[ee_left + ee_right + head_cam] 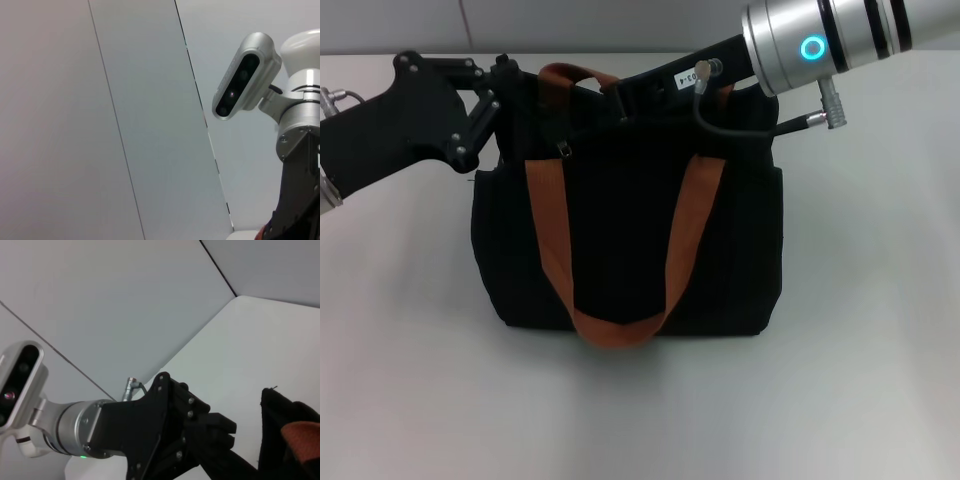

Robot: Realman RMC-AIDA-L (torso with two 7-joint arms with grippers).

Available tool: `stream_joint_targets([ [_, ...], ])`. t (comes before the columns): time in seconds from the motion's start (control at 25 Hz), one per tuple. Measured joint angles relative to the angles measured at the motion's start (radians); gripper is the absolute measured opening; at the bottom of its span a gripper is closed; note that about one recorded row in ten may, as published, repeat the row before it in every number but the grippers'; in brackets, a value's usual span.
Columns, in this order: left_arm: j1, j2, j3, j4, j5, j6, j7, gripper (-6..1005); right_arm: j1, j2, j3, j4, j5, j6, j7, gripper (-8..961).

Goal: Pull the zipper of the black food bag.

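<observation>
The black food bag (620,240) stands upright in the middle of the white table, one of its two orange-brown straps (620,325) hanging over its front. A small grey tab (563,149), apparently the zipper pull, hangs near the top edge left of centre. My left gripper (500,85) is at the bag's top left corner, against the fabric. My right gripper (625,95) reaches in from the upper right and lies over the bag's top edge, black against black. The right wrist view shows the left gripper (220,435) beside the bag's corner (280,415).
The white table (860,380) surrounds the bag, with a grey panelled wall (100,120) behind it. The right arm's silver wrist (820,40) and a black cable (720,125) hang over the bag's top right. The left wrist view shows the right wrist camera (242,82).
</observation>
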Motion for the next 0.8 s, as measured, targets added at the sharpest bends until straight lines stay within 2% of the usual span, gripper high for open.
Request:
stream_joint_targets([
  [0.12,-0.003,0.0,0.0,0.003,0.0,0.007,-0.008,25,0.004,0.0,-0.005,0.0,-0.012,0.007,0.004,302],
  [0.8,-0.018,-0.001,-0.002,0.007,0.0,0.017,-0.017,25,0.007,0.0,-0.007,-0.026,-0.045,0.014,0.018,303],
])
